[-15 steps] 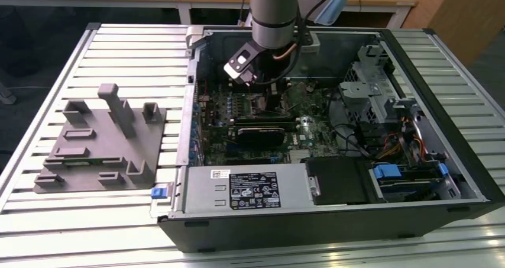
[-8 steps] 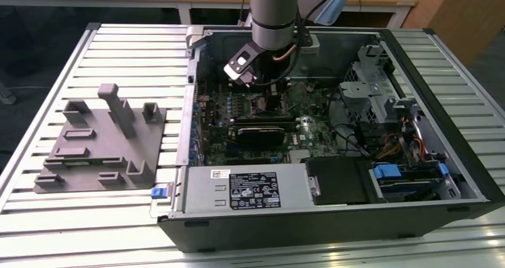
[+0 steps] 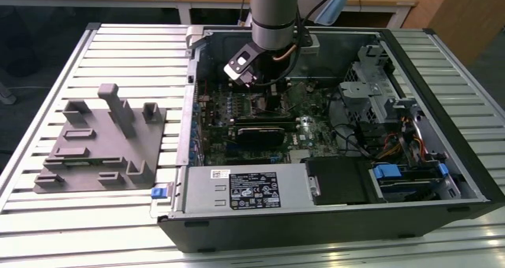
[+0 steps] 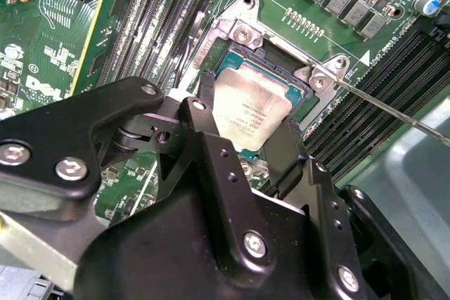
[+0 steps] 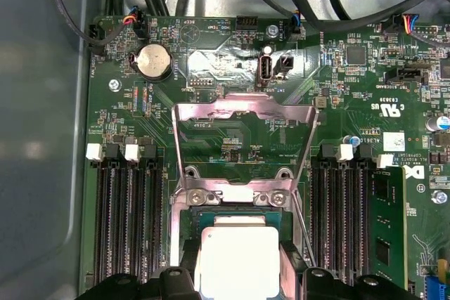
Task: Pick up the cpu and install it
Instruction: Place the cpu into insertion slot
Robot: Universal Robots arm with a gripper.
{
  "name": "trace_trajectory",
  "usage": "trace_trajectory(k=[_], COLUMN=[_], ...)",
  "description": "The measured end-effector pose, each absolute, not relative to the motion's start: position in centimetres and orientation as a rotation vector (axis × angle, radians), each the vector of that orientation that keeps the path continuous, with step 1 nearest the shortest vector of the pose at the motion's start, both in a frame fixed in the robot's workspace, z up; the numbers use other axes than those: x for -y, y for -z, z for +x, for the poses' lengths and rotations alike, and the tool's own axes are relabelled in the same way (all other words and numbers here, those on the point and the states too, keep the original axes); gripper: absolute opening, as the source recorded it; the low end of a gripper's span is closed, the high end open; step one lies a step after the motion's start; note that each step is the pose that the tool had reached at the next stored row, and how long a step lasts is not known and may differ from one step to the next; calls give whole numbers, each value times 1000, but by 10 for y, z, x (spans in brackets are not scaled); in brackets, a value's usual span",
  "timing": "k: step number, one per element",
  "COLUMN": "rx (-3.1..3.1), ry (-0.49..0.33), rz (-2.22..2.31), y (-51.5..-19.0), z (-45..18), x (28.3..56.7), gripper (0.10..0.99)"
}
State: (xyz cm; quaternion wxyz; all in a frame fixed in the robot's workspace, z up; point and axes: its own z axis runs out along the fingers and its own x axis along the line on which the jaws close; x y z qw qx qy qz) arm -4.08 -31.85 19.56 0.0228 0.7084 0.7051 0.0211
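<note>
Your tool (image 4: 247, 135) is open around two opposite edges of the cpu, fingers not yet gripping it, at the open socket (image 4: 316, 75) on the motherboard (image 4: 42, 26).

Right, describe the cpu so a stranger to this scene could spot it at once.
Start at the open black computer case and find the green motherboard inside. Between two banks of black memory slots sits a metal socket frame with its plate open. The cpu is the small flat square inside it, a solid pale silver-grey plate, unlike the open frame and black slots.
</note>
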Motion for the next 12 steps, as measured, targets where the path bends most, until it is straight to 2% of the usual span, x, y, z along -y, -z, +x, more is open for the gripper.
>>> trace_trajectory(k=[4, 5, 12], rx=[-2184, -2184, -2184], ry=[-65, -65, -66], rz=[2194, 2194, 2194], y=[-196, -196, -196], z=[-41, -41, -41], x=[318, 318, 318], gripper=[545, 608, 608])
